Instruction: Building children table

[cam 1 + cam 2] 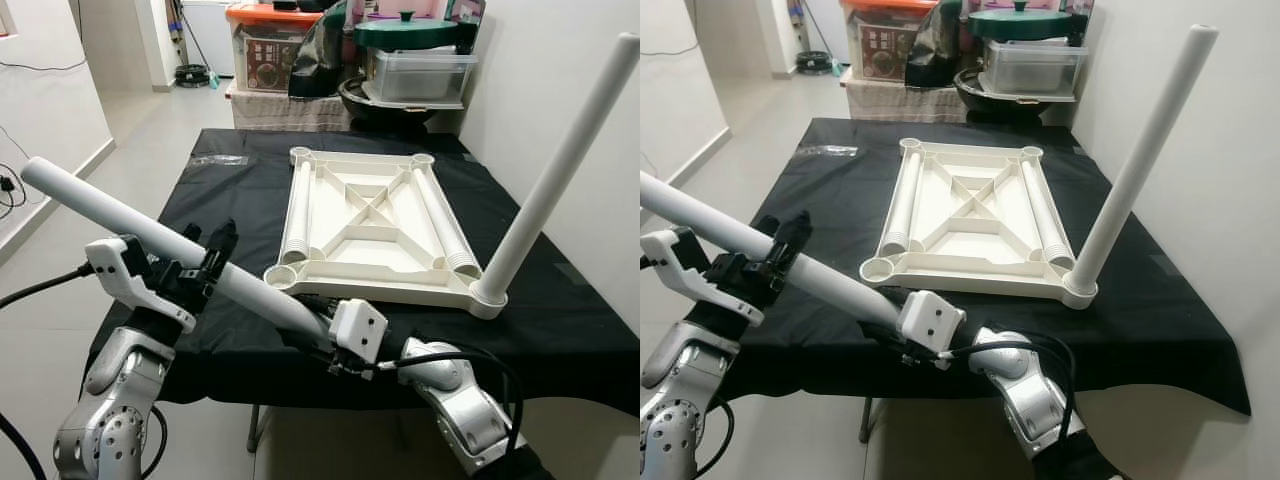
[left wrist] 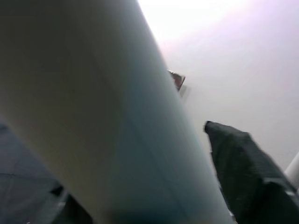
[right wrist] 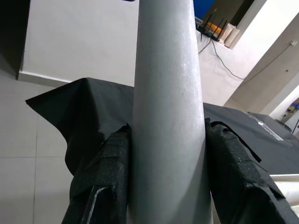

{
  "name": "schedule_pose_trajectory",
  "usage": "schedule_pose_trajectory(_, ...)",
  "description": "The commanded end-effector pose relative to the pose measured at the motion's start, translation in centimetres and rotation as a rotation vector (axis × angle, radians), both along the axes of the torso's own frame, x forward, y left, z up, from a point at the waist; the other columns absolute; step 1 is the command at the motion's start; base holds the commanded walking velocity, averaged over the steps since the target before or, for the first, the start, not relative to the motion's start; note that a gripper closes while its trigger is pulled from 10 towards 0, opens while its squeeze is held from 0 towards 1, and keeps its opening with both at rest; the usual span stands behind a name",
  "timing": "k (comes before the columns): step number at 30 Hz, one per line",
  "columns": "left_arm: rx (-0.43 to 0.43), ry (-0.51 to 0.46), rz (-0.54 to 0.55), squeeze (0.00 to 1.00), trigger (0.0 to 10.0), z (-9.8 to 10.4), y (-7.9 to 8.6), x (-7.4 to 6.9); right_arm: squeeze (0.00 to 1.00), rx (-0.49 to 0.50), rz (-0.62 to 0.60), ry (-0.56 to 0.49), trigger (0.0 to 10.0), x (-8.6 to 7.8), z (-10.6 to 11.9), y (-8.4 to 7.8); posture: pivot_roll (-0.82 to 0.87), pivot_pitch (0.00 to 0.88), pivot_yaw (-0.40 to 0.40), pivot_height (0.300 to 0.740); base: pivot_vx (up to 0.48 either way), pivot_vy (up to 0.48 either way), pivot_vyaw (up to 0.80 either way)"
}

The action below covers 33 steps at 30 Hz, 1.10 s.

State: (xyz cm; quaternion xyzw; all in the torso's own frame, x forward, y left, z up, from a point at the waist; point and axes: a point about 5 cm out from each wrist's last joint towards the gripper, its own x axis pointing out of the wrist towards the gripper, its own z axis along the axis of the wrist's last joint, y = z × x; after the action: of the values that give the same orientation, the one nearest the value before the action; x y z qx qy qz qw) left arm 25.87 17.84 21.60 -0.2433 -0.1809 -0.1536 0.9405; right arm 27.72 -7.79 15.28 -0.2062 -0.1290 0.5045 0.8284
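Table frame: the white children's table (image 1: 375,225) lies upside down on the black-draped tabletop (image 1: 560,330), near its middle, ribs and corner sockets facing up.
Fitted leg: one white leg (image 1: 555,170) stands in the near right corner socket, leaning out to the right.
Spare legs: two more seem to lie inside the frame, along its left and right sides.
Leg in hand: a long white tube (image 1: 150,235) held slantwise at the near edge, its high end out to the left, its low end close to the empty near left socket (image 1: 285,275).
Left claw: (image 1: 205,262) clenched around the tube about midway along.
Right claw: (image 3: 166,177) gripping the tube's lower end, a black pad pressed to each side.
Step in hand: I'd say seating this leg in the near left socket.
Doing it well: bring the tube close to upright before pushing; entered at this slant it would likely jam or shove the frame away. The right claw should steer the tip and the left swing the top over.
Room: open floor to the left for the swing; wall close on the right; storage boxes (image 1: 410,70) at the far end, well apart.
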Motion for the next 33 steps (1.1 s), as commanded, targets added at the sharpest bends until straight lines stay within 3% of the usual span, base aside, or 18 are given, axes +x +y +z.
schedule_pose_trajectory(1, -0.033, -0.006, 0.009, 0.00, 0.0, 0.1, 0.2, 0.1, 0.00, 0.021, 0.010, -0.023, 0.0, -0.1, 0.5, -0.2, 0.04, 0.000, -0.063, 0.740, 0.000, 0.000, 0.00)
schedule_pose_trajectory(11, -0.057, 0.016, -0.067, 0.00, 0.0, 0.2, -1.0, 0.0, 0.00, 0.013, 0.022, -0.020, 0.0, 0.4, 0.9, -0.1, 0.04, 0.000, -0.065, 0.740, 0.000, 0.000, 0.00)
schedule_pose_trajectory(12, -0.048, 0.027, -0.097, 0.00, 0.0, 0.2, -1.4, 0.0, 0.00, 0.004, 0.026, -0.009, 0.7, 0.5, 1.0, -0.1, 0.04, 0.000, -0.067, 0.740, 0.000, 0.000, 0.00)
schedule_pose_trajectory(14, -0.048, 0.027, -0.097, 0.00, 0.0, 0.2, -1.4, 0.0, 0.00, 0.004, 0.026, -0.009, 0.7, 0.5, 1.0, -0.1, 0.04, 0.000, -0.067, 0.740, 0.000, 0.000, 0.00)
schedule_pose_trajectory(15, -0.022, 0.031, -0.138, 0.00, 3.9, 0.2, -1.9, -0.1, 0.00, 0.045, 0.015, 0.018, 10.0, 0.9, 1.4, -0.3, 0.04, 0.000, -0.066, 0.740, 0.000, 0.000, 0.00)
schedule_pose_trajectory(16, 0.000, 0.030, -0.175, 0.00, 10.0, 0.4, -2.2, -0.1, 1.00, 0.065, 0.035, 0.061, 10.0, 1.1, 1.9, -0.4, 0.04, 0.000, -0.063, 0.740, 0.000, 0.000, 0.00)
schedule_pose_trajectory(17, 0.025, 0.029, -0.210, 0.00, 10.0, 0.5, -2.4, -0.2, 1.00, 0.067, 0.074, 0.120, 10.0, 1.1, 2.1, -0.3, 0.04, 0.000, -0.062, 0.740, 0.000, 0.000, 0.00)
schedule_pose_trajectory(20, 0.050, 0.026, -0.236, 0.00, 10.0, 0.7, -2.6, -0.2, 1.00, 0.058, 0.118, 0.170, 10.0, 0.9, 2.3, -0.3, 0.04, 0.000, -0.061, 0.740, 0.000, 0.000, 0.00)
schedule_pose_trajectory(23, 0.108, 0.024, -0.295, 0.00, 10.0, 0.8, -2.8, -0.1, 1.00, -0.022, 0.253, 0.292, 10.0, 0.2, 2.3, 0.1, 0.04, 0.000, -0.054, 0.740, 0.000, 0.000, 0.00)
schedule_pose_trajectory(24, 0.139, 0.021, -0.326, 0.00, 10.0, 0.9, -3.0, 0.0, 0.46, -0.051, 0.315, 0.353, 10.0, -0.1, 2.4, 0.3, 0.04, 0.000, -0.054, 0.740, 0.000, 0.000, 0.00)
schedule_pose_trajectory(25, 0.139, 0.021, -0.326, 0.00, 10.0, 0.9, -3.0, 0.0, 0.46, -0.051, 0.315, 0.353, 10.0, -0.1, 2.4, 0.3, 0.04, 0.000, -0.054, 0.740, 0.000, 0.000, 0.00)
schedule_pose_trajectory(26, 0.166, 0.014, -0.358, 0.00, 10.0, 1.2, -3.4, 0.2, 0.00, -0.066, 0.383, 0.432, 10.0, -0.5, 2.5, 0.5, 0.04, 0.000, -0.056, 0.740, 0.000, 0.000, 0.00)
schedule_pose_trajectory(30, 0.195, -0.001, -0.411, 0.00, 10.0, 1.6, -4.2, 0.4, 0.00, -0.098, 0.489, 0.551, 10.0, -1.1, 2.5, 0.7, 0.05, 0.000, -0.057, 0.740, 0.000, 0.000, 0.00)
schedule_pose_trajectory(33, 0.202, -0.009, -0.451, 0.00, 10.0, 1.9, -4.8, 0.4, 0.00, -0.104, 0.496, 0.618, 10.0, -1.0, 1.9, 0.9, 0.05, 0.000, -0.057, 0.740, 0.000, 0.000, 0.00)
